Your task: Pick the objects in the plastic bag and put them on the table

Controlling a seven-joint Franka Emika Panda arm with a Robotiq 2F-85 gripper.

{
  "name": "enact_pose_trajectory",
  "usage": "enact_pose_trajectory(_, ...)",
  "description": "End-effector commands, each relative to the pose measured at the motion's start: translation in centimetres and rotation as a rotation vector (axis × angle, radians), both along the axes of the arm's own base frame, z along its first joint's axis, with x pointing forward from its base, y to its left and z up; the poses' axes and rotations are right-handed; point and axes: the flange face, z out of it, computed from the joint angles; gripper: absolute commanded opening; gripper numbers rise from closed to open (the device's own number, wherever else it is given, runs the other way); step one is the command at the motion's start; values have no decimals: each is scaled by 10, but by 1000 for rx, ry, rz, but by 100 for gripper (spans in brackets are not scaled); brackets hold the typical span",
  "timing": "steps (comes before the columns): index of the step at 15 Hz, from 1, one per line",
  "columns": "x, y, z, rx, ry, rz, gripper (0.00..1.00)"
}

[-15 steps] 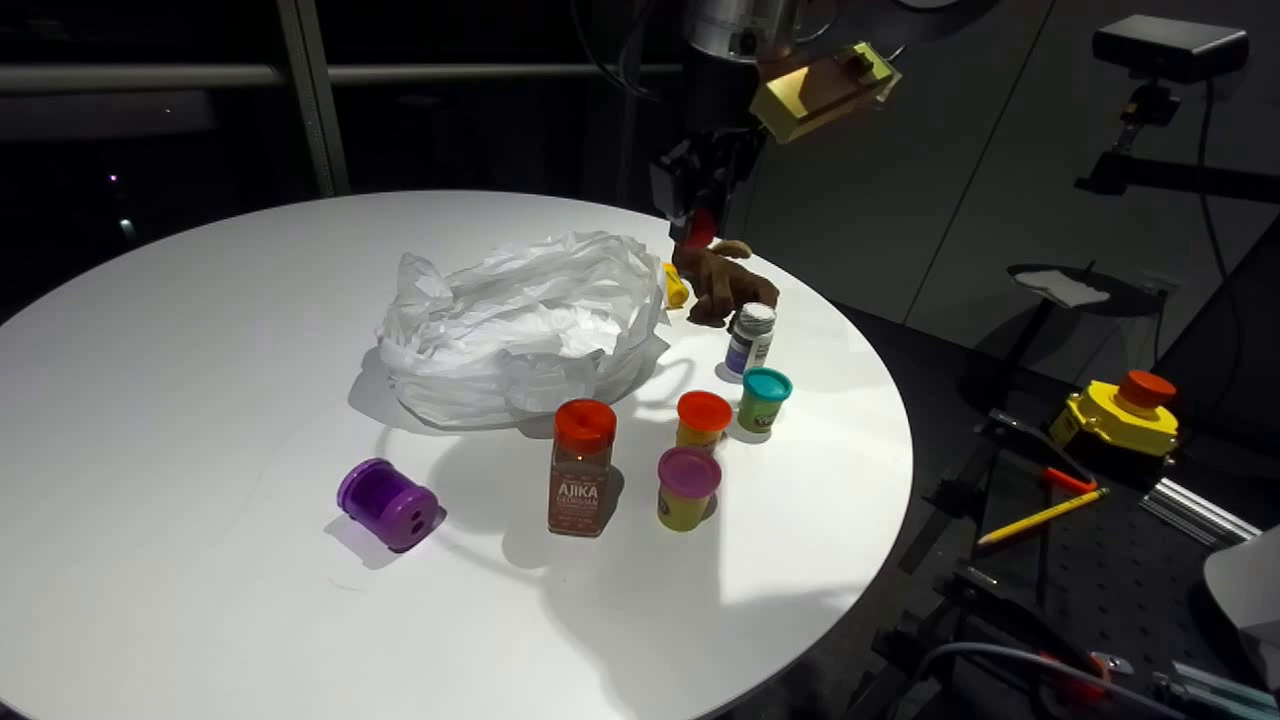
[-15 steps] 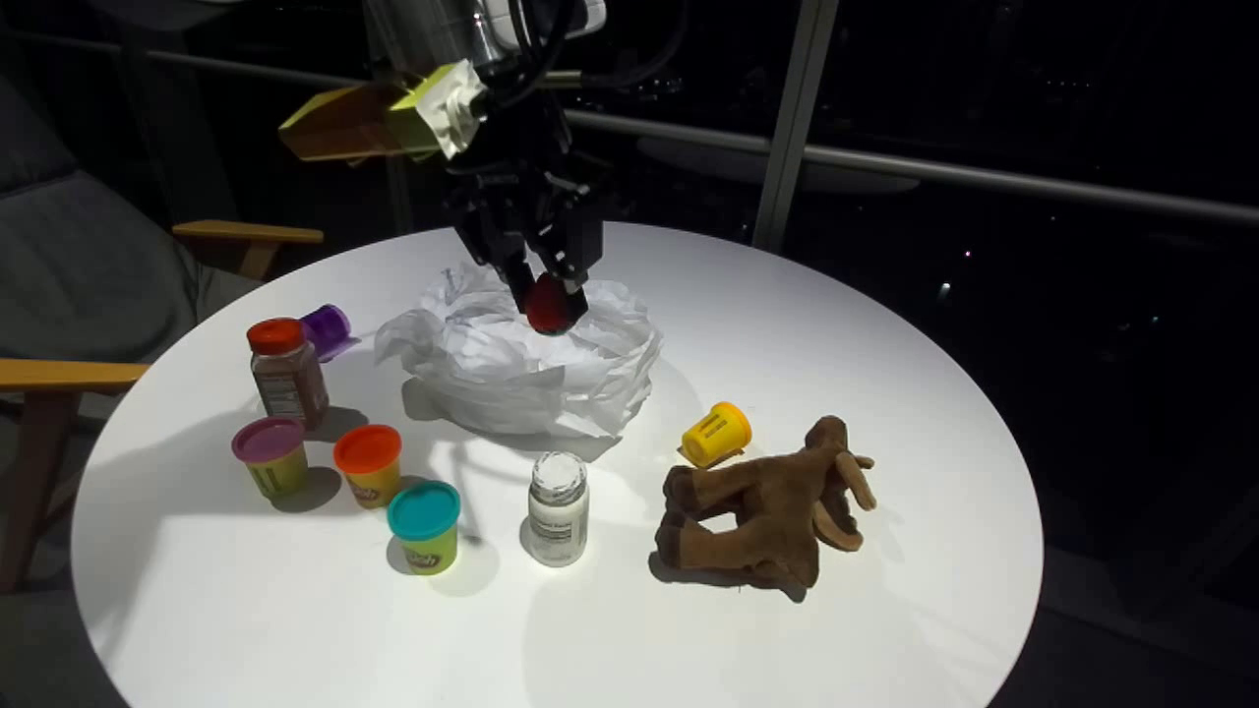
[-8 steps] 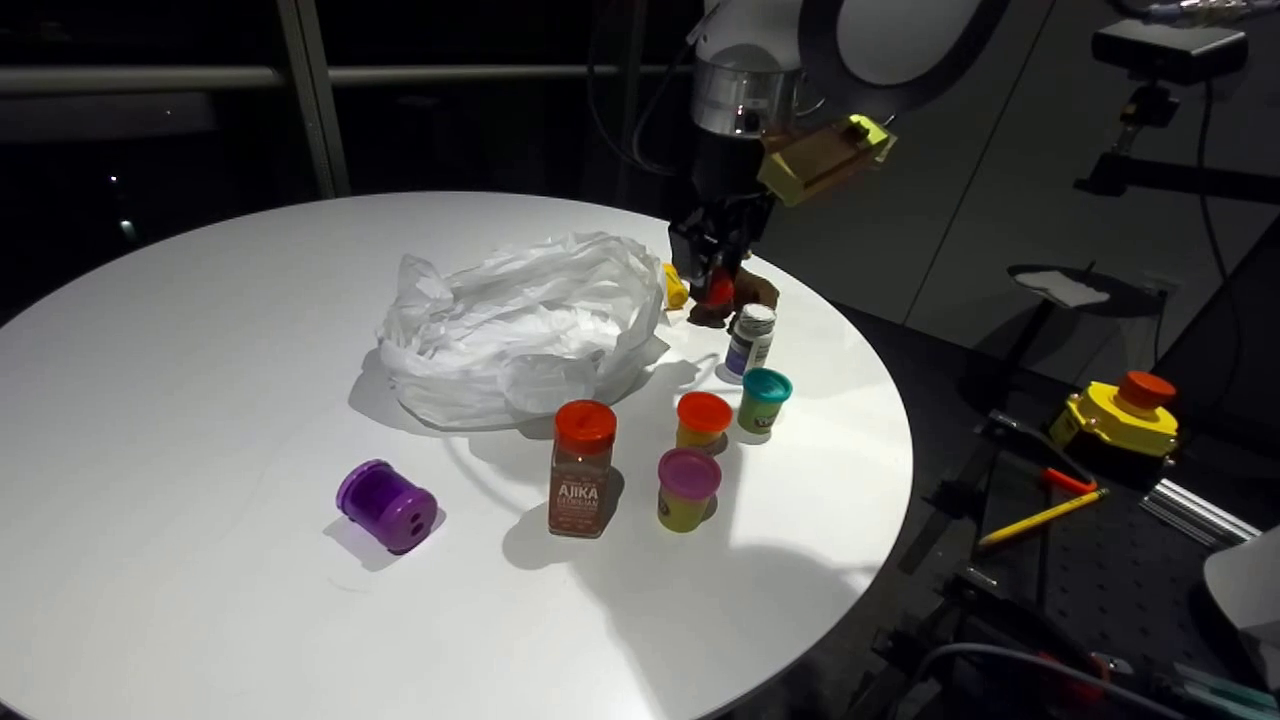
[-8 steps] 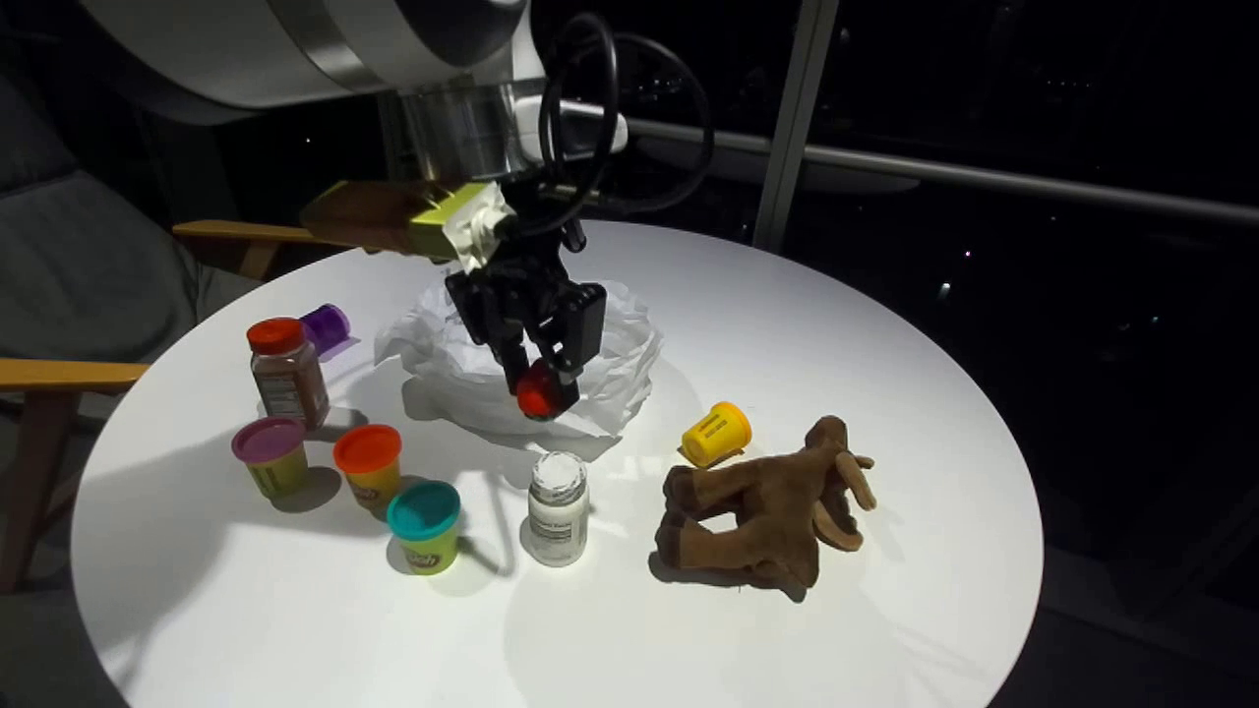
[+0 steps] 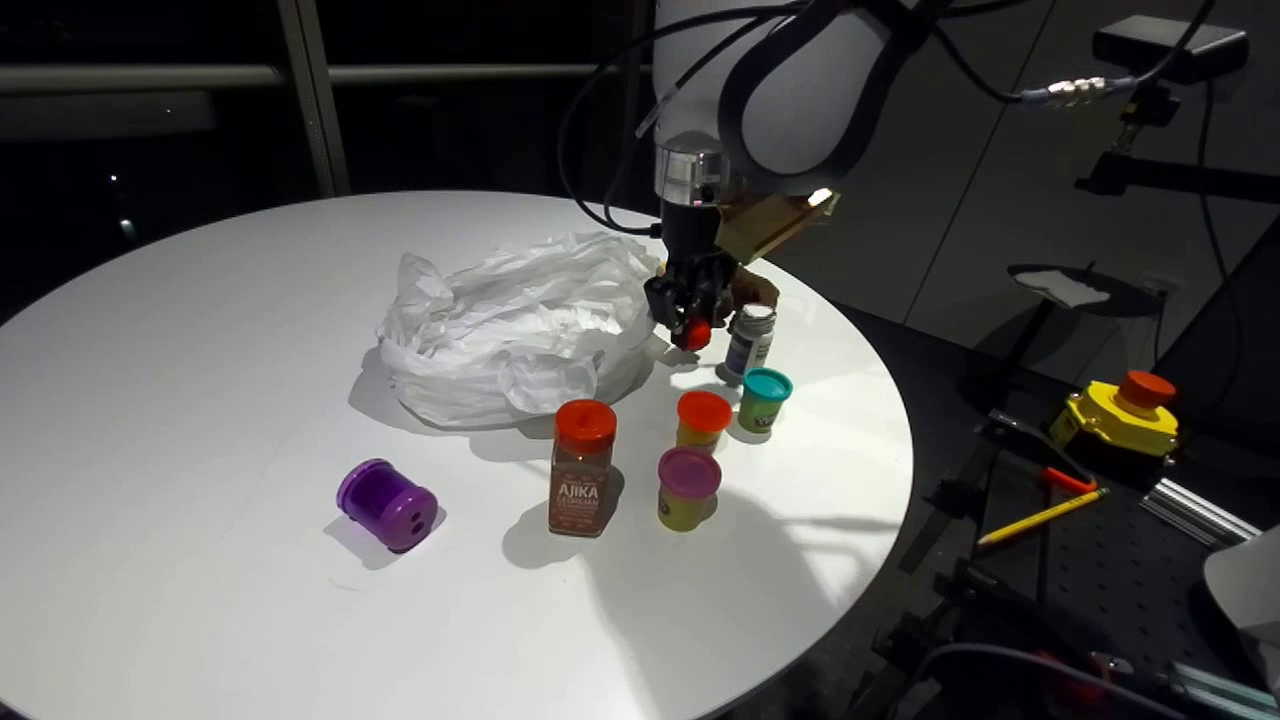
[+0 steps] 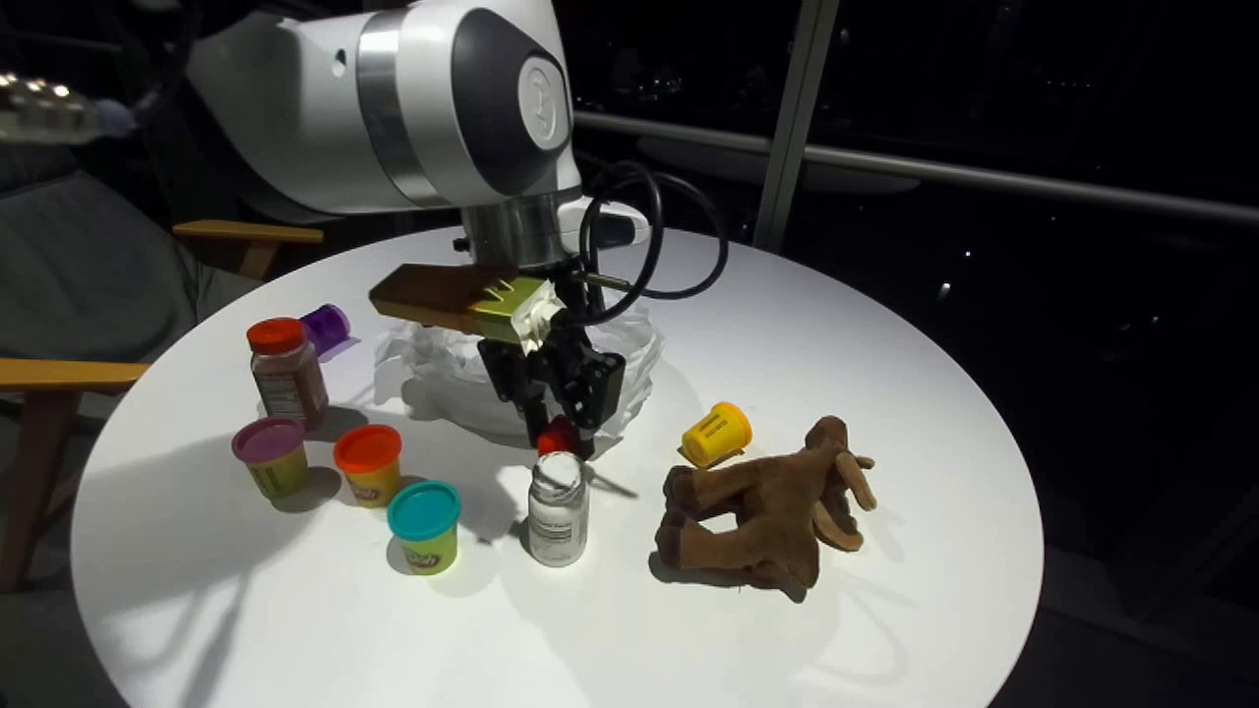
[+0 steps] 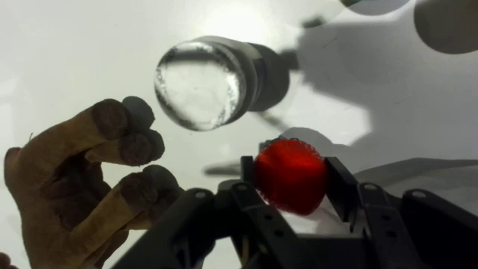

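Note:
My gripper (image 7: pixel 289 173) is shut on a red round object (image 7: pixel 291 177), held just above the table (image 5: pixel 250 620) between the bag and a small white bottle (image 7: pixel 198 86). The wrinkled plastic bag (image 5: pixel 510 350) sits on the tabletop; what lies inside it is hidden. A brown plush toy (image 6: pixel 767 501) rests on its side beside a tipped yellow cup (image 6: pixel 716 435). Cups with teal (image 6: pixel 425 511), orange (image 6: pixel 369 450) and pink-purple (image 6: pixel 269 440) lids stand upright, as does the red-lidded brown jar (image 5: pixel 580 480). A purple cylindrical piece (image 5: pixel 387 503) lies near the jar.
The white bottle stands very close to the held object in an exterior view. A wooden-armed chair (image 6: pixel 89 256) is beyond the table's edge. A yellow emergency-stop box (image 5: pixel 1115 418) and a pencil (image 5: pixel 1043 517) are on a dark side surface.
My gripper has come down from higher up, lowering the red object almost straight down. The things on the table have not moved.

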Motion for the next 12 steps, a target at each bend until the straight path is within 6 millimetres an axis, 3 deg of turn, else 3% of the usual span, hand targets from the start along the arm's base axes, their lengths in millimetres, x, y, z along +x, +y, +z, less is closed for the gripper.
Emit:
enact_pose_trajectory(1,23,-23,-7,-62,-24,-89,24)
enact_pose_trajectory(6,30,-55,-26,-82,4,-194,24)
enact_pose_trajectory(7,31,-57,-23,-74,-2,-202,39)
enact_pose_trajectory(8,30,-57,-19,-62,-5,-207,74)
enact_pose_trajectory(9,26,-57,-9,-54,-18,-209,76)
enact_pose_trajectory(12,4,-43,31,-19,-27,-183,98)
